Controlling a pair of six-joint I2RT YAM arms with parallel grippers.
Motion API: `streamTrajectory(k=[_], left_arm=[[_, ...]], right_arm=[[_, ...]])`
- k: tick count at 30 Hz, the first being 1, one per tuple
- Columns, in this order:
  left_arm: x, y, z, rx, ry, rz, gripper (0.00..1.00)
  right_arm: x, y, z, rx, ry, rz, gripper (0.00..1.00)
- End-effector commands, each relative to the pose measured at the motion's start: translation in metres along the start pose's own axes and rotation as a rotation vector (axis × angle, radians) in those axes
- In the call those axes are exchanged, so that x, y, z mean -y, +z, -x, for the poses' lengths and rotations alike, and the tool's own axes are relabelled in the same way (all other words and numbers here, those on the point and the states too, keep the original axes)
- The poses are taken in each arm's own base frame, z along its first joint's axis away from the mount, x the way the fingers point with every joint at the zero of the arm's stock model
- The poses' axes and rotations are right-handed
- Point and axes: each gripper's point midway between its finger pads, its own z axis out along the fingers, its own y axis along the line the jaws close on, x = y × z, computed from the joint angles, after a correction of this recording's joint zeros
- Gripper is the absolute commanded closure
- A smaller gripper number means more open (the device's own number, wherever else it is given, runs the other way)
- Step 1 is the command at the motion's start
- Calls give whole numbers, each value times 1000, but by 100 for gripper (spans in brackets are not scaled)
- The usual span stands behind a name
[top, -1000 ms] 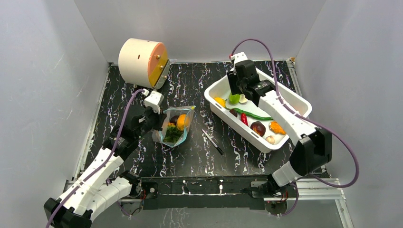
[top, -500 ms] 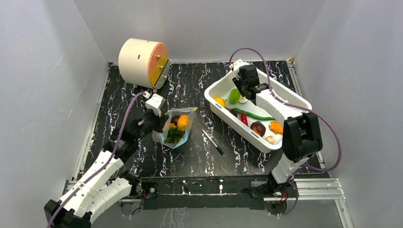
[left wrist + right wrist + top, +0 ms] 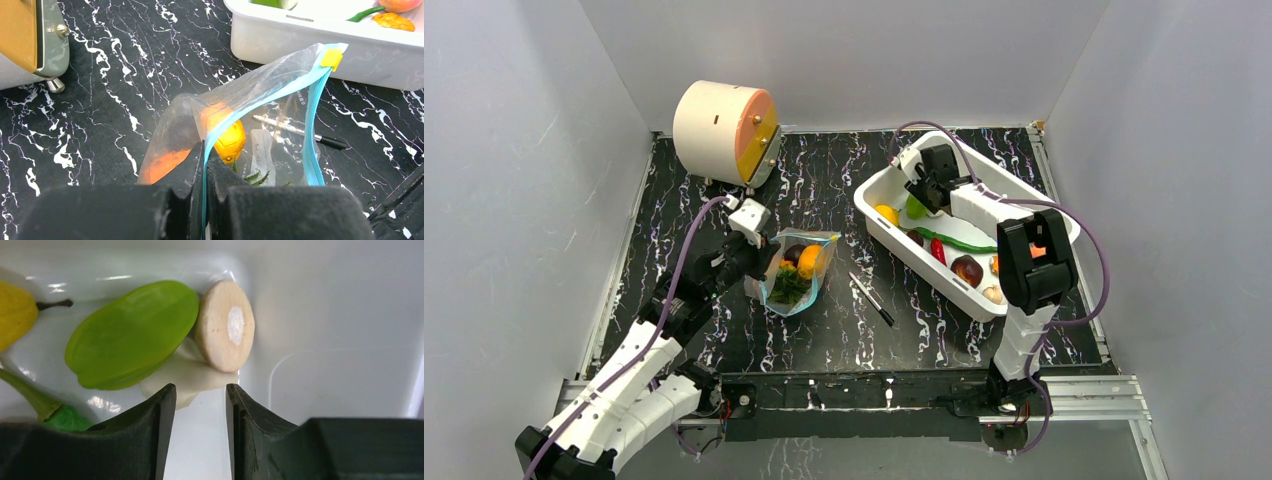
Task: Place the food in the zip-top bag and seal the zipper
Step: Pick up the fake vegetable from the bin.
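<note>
The zip-top bag is a clear, crinkly pouch with its mouth gaping. From above it sits on the black marbled table just toward 9 o'clock of centre. Its zipper, a thin blue-teal strip, carries a small yellow slider tab at the far end. In the top view the bag's long axis runs from about 7 o'clock, at the left gripper, up to about 1 o'clock, where the slider tab points toward the white tub. Through the plastic show orange and yellow-orange produce, a bunch of leafy greens and a dark purple piece. The left gripper is closed tight, pinching 1 lip of the bag on the teal strip and holding that edge up off the table. The tub lies around 2 o'clock of centre and holds the rest of the food. The right gripper hangs inside its 10 o'clock end, its jaws partly apart with nothing clamped between them. Just beyond its fingertips a green fruit lies with its long axis from 8 to 2 o'clock, touching a tan mushroom. A yellow fruit lies at 9 o'clock of the green one. A black pen lies on the table between bag and tub.
</note>
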Motion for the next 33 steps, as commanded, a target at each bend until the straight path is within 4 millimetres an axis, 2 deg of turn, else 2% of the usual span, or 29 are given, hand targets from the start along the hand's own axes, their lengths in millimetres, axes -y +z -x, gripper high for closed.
streamTrajectory(k=[1,5,9,17,26,33], left_arm=[[0,-5,16,66,24,4,100],[-2,-4,15,53,22,10,100],[-9,-6,17,63,23,51,100],[-9,-5,15,56,23,51,100],[-8,-6,16,59,25,50,100],[-7,-6,16,59,22,42,100]], right_arm=[[36,3,45,131,-56,-103,61],[39,13,52,154,-102,-121,61],[39,24,47,117,-144,-126,64],[34,39,36,105,-171,-131,65],[29,37,30,90,-205,-109,60],[23,34,17,27,-245,-61,61]])
